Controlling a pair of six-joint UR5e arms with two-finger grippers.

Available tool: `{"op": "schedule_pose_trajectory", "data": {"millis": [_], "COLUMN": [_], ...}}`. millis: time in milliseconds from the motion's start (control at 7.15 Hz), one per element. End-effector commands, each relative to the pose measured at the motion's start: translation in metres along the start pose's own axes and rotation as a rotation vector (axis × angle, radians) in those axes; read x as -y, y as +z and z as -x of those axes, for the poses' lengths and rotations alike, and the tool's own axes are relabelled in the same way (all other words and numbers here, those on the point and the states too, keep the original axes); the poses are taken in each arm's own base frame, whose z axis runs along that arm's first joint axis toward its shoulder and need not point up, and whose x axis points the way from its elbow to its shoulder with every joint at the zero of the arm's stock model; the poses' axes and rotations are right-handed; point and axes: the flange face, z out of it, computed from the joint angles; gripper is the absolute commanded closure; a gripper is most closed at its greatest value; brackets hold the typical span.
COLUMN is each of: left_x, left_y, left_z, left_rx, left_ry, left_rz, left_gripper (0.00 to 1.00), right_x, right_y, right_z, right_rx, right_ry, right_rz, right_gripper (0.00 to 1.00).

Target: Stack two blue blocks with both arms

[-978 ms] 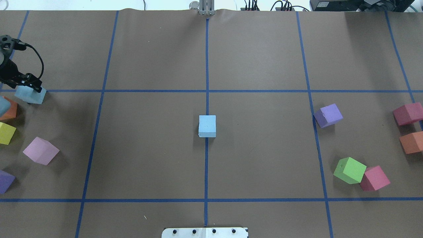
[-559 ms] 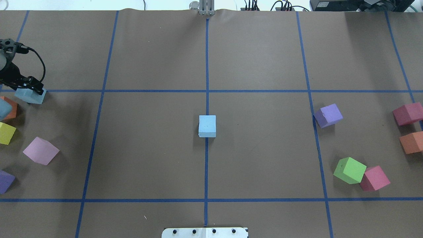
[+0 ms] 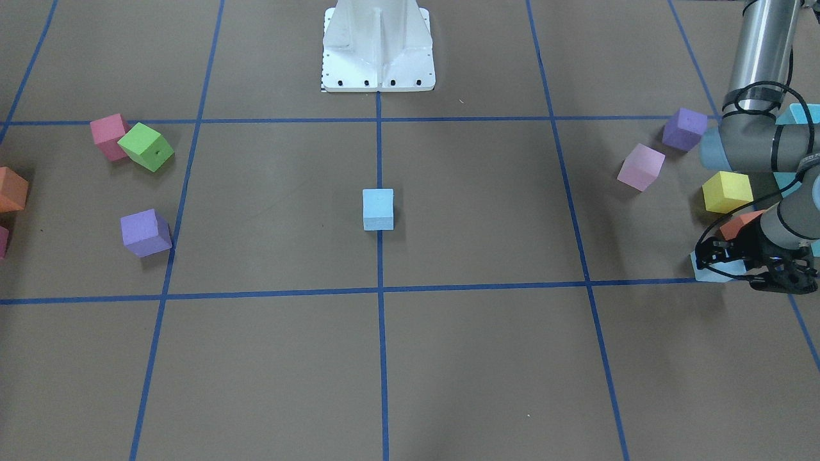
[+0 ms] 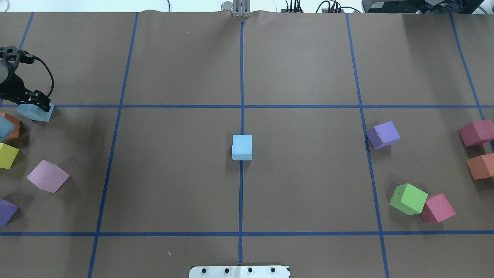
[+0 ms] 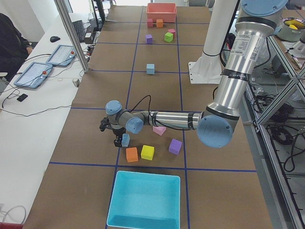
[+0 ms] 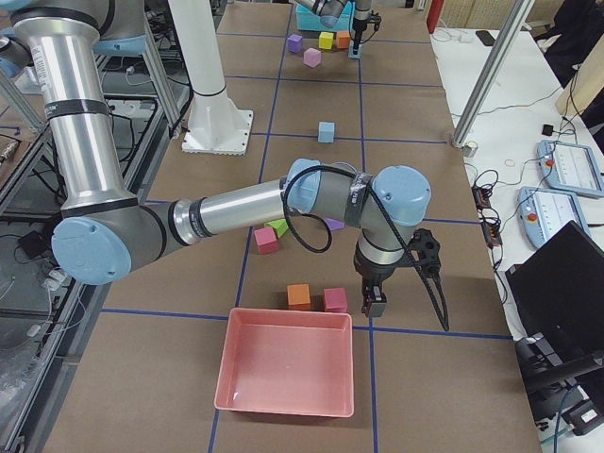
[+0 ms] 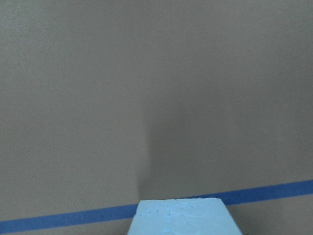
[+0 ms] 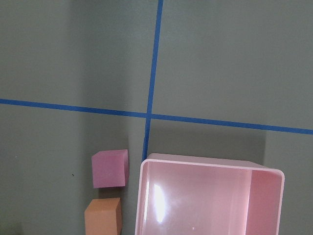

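One pale blue block [image 4: 242, 146] sits on the table's centre line; it also shows in the front view [image 3: 378, 209]. The second blue block [image 4: 36, 112] rests at the far left, on the cross tape line, seen also in the front view [image 3: 711, 274] and low in the left wrist view [image 7: 183, 218]. My left gripper [image 4: 34, 101] is down on this block, fingers around it, apparently open. My right gripper [image 6: 373, 302] hangs near the pink bin and shows only in the right side view; I cannot tell if it is open or shut.
Orange [image 4: 11, 125], yellow [image 4: 7, 155], pink [image 4: 48, 175] and purple [image 4: 5, 211] cubes lie close to the left block. A teal bin [image 5: 145, 198] stands at the left end. Purple [image 4: 383, 134], green [image 4: 408, 198] and red cubes and a pink bin [image 6: 286, 359] are on the right.
My left gripper has come down a little onto the left blue block and shifted slightly. The block itself has stayed in place. The centre block has not moved.
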Motion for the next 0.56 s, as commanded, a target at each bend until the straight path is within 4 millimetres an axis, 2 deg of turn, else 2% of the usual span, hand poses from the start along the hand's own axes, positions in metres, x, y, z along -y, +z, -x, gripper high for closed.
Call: {"op": "schedule_pose_trajectory", "data": {"millis": [0,419], "left_x": [0.0000,0.0022], "left_y": [-0.0002,-0.0049], "left_z": [-0.0004,-0.0061], "left_rx": [-0.002,-0.013], "left_ry": [0.001,0.004], "left_rz": [0.000,-0.004], "left_gripper": [0.36,0.38], "right_x": [-0.0003,-0.0034], "right_y": [0.0001,0.0021], "right_z": [0.0000,-0.0007], "right_rx": [-0.001,0.000], "right_ry": [-0.002,-0.002], "right_rz": [-0.001,0.001], "right_gripper": [0.00,0.00]}}
